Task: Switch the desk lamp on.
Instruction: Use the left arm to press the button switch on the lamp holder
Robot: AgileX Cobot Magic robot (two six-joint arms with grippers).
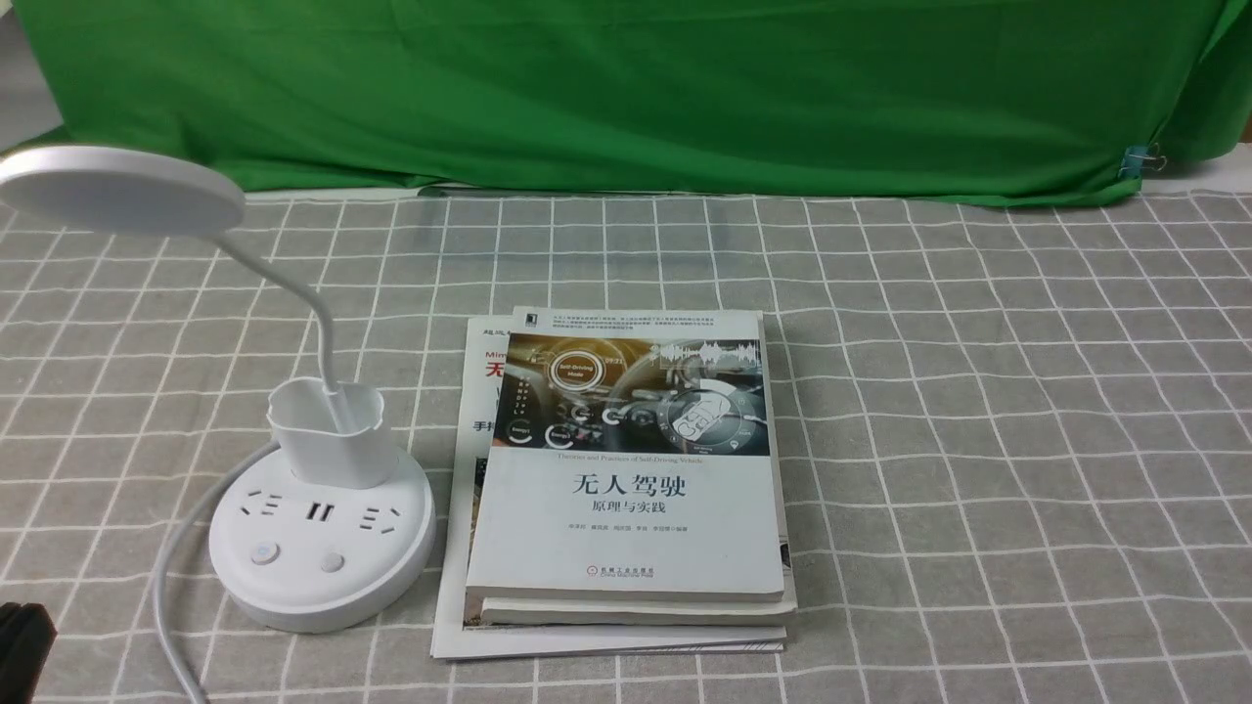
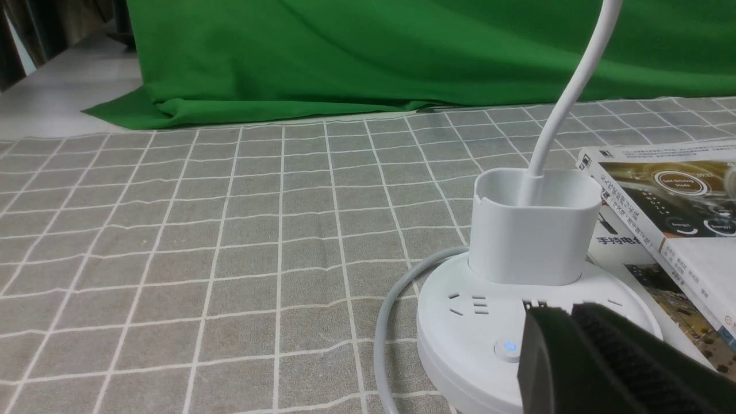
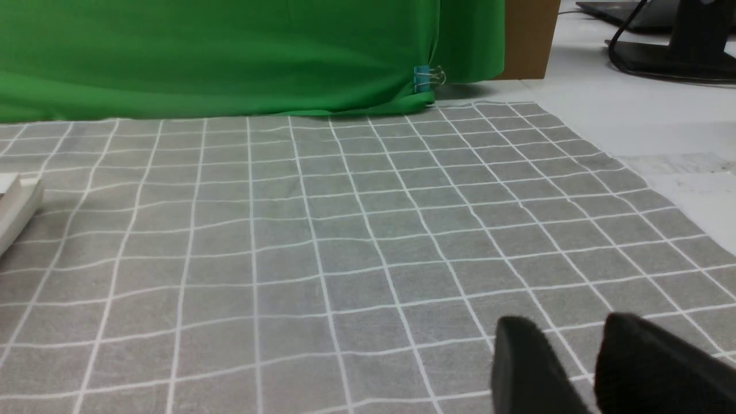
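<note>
The white desk lamp stands at the left of the table in the front view, with its disc head [image 1: 117, 189], bendy neck, small cup [image 1: 331, 432] and round base [image 1: 323, 552] carrying sockets and two buttons. In the left wrist view the base [image 2: 466, 333] is close, and one button [image 2: 508, 347] shows a small blue light. My left gripper [image 2: 566, 315] is shut and empty, low in front of the base, and hides the second button. Only its black edge [image 1: 22, 640] shows in the front view. My right gripper [image 3: 575, 330] is slightly open and empty over bare cloth.
A stack of books [image 1: 626, 469] lies just right of the lamp base, also in the left wrist view [image 2: 673, 207]. The lamp's grey cord [image 1: 181, 548] runs off the front left. A green cloth [image 1: 626, 88] hangs at the back. The table carries a grey checked cloth [image 1: 978, 440].
</note>
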